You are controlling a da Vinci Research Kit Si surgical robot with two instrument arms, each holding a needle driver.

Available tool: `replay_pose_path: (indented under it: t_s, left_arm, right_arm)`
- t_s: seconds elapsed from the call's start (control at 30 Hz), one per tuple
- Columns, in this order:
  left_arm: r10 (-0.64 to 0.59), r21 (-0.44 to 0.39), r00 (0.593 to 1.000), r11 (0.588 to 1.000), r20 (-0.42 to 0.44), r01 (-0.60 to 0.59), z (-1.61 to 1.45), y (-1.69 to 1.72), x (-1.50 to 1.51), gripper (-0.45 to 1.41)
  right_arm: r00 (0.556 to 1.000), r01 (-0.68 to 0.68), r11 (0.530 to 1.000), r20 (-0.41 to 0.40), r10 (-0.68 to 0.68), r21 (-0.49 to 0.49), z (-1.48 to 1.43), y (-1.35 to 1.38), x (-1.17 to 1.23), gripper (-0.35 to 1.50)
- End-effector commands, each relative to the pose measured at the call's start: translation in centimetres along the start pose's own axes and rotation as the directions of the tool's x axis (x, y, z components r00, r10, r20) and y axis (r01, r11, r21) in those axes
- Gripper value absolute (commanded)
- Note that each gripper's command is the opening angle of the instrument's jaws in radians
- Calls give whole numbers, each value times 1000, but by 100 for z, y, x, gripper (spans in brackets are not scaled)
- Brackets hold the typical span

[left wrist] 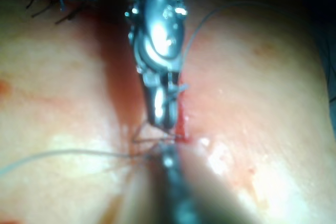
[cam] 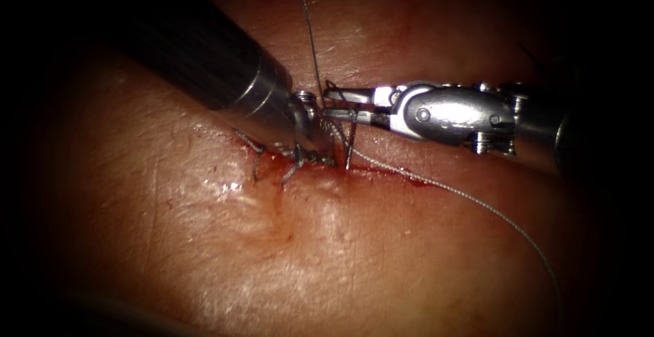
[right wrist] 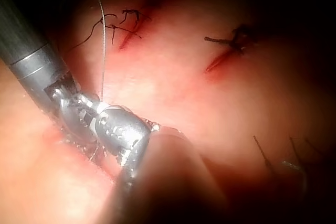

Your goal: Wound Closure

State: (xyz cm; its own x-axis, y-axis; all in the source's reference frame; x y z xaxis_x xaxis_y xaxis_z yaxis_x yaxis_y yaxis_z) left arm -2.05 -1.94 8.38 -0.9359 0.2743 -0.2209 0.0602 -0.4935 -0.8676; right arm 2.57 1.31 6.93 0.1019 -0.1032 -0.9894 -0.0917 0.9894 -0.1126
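1. right now the right tool (cam: 338, 104) is open, with thread looped about its jaws and running down to the cut (cam: 381, 170).
2. left tool (cam: 308, 116) at the cut, jaws: can't tell.
3. thread (cam: 477, 204) trails right; keep it slack.

Tissue (cam: 204, 242): pale pink to tan, with glossy whitish patches and faint fine creases. Cut (cam: 381, 171): a thin dark red line, edged by smears of red fluid (cam: 276, 167). Cut ends of thread (cam: 257, 163): dark grey to black, standing over the stitched part. Thread (cam: 477, 204): light grey with a fine twisted, beaded texture; the strand rising above the tools reads darker grey. Left tool (cam: 306, 116): bright silver wrist on a dark grey to black shaft with a lighter metal collar. Right tool (cam: 337, 103): polished silver throughout, with white highlights and darker round pins.
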Motion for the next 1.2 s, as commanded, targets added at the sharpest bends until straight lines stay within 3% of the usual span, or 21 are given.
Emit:
replay_pose_path:
  t_s: [0.03, 0.5, 0.7, 0.87, 0.97, 1.1, 1.2]
  left_arm:
    - [-1, -2, 1000, 1000, 3, 1, 9, -2, -2, 49]
    - [2, 94, 998, 996, -65, 4, -11, -2, 5, 46]
    - [-15, 189, 990, 981, -143, 42, -52, 6, 15, 46]
    - [-47, 292, 965, 948, -259, 125, -114, 46, 30, 42]
    - [-25, 307, 951, 944, -308, 124, -126, 77, 33, 39]
    - [-6, 324, 936, 937, -352, 128, -126, 110, 35, 30]
    - [37, 344, 909, 931, -415, 119, -104, 154, 31, 17]
  right_arm:
    - [1000, -21, 1000, -18, 21, -3, 9, -6, -6, -35]
    - [992, -121, 992, -22, 120, -36, 9, 9, -1, -35]
    - [969, -248, 968, -34, 247, -35, 9, 10, -4, -35]
    - [965, -262, 964, -29, 261, -47, 8, 14, -4, -35]
    - [965, -264, 963, -27, 263, -50, 7, 16, -3, -35]
    - [962, -271, 961, -25, 270, -54, 7, 18, -3, -35]
    - [964, -267, 961, -26, 266, -64, 7, 21, -2, -35]
